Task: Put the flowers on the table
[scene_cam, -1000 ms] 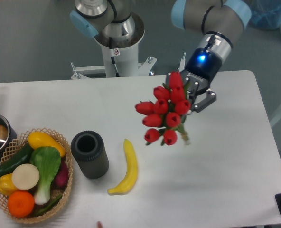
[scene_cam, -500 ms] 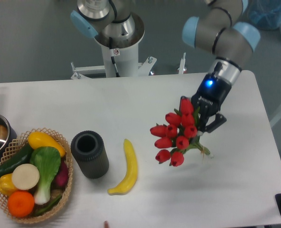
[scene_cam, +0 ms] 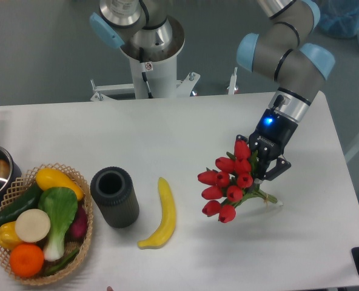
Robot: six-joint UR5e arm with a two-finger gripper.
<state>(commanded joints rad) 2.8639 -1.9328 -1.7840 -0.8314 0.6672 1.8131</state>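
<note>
At the worktop's (scene_cam: 167,130) left edge sits a basket (scene_cam: 85,233) of vegetables, then a dark cup (scene_cam: 114,197) and a banana (scene_cam: 161,214). Toward the right edge, the gripper (scene_cam: 265,166) is clamped on the flowers (scene_cam: 228,180), their stems low over the worktop.

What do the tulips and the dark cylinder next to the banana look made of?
The flowers: probably plastic or fabric; the red heads are uniform and slightly glossy. The dark cylinder: matte, possibly felt or rubber, showing no shine; its open top shows a hollow inside.
</note>
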